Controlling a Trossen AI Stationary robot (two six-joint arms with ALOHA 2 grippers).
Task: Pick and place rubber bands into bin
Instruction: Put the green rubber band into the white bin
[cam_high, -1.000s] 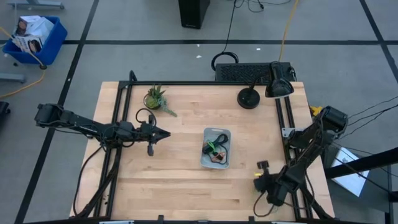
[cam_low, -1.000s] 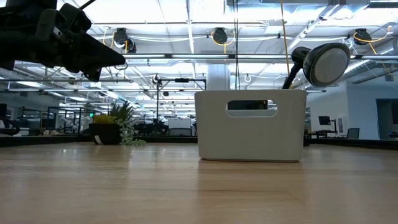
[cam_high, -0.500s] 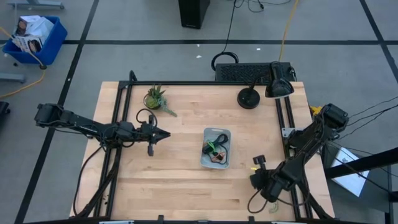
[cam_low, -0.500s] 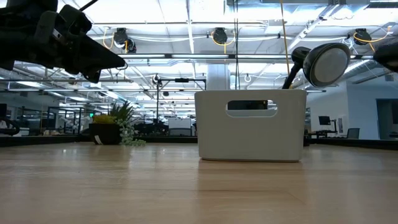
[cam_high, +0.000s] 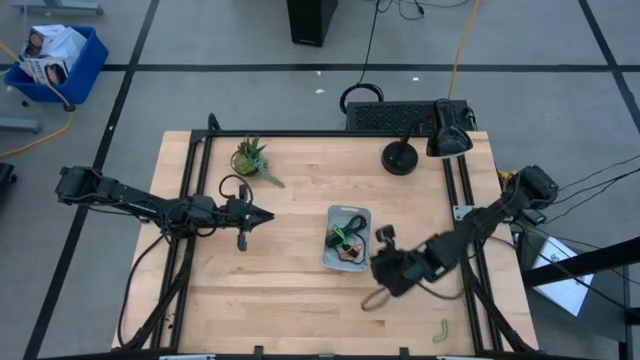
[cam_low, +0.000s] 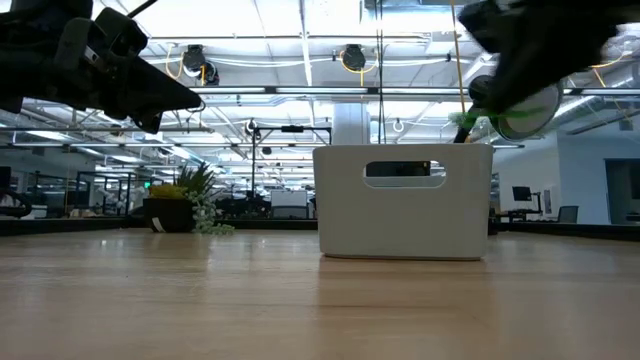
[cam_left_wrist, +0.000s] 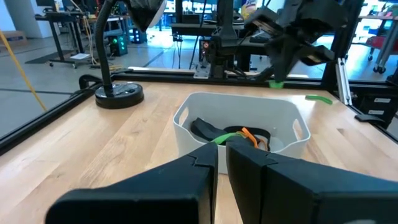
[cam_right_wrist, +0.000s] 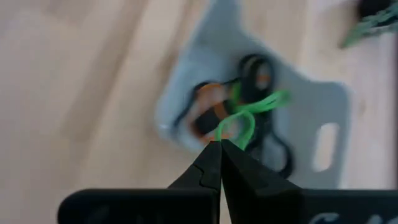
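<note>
Bin: one pale blue-grey tray (cam_high: 348, 238) sat at the centre of the high view, on the wooden table (cam_high: 290, 290).
Bands in the bin: a tangle (cam_high: 346, 240) lay inside, and what a mix; dark, orange and green loops showed, too knotted to count for certain.
Bands on the table: one was loose, a small green band (cam_high: 439, 329) toward the lower right corner.
Band in the air: one green rubber band (cam_right_wrist: 244, 117) dangled from the right gripper's tips, right over the bin in the right wrist view.
Right gripper: it (cam_high: 385, 262) hung just right of the bin's lower right corner in the high view, fingers pressed together and pinching that green loop.
Right gripper, low view: it (cam_low: 478, 105) came in at the upper right, above the bin's far edge, green showing at its tip.
Left gripper: it (cam_high: 262, 215) waited left of centre in the high view, well apart from the bin, fingers nearly together with a slim gap between them, nothing in them.
Left fingers: both dark fingers (cam_left_wrist: 249, 168) pointed at the bin in the left wrist view.
Other things: one potted plant (cam_high: 250, 158) and one desk lamp (cam_high: 425, 145) stood along the table's upper edge; one blue crate (cam_high: 52, 62) sat on the floor, upper left.
</note>
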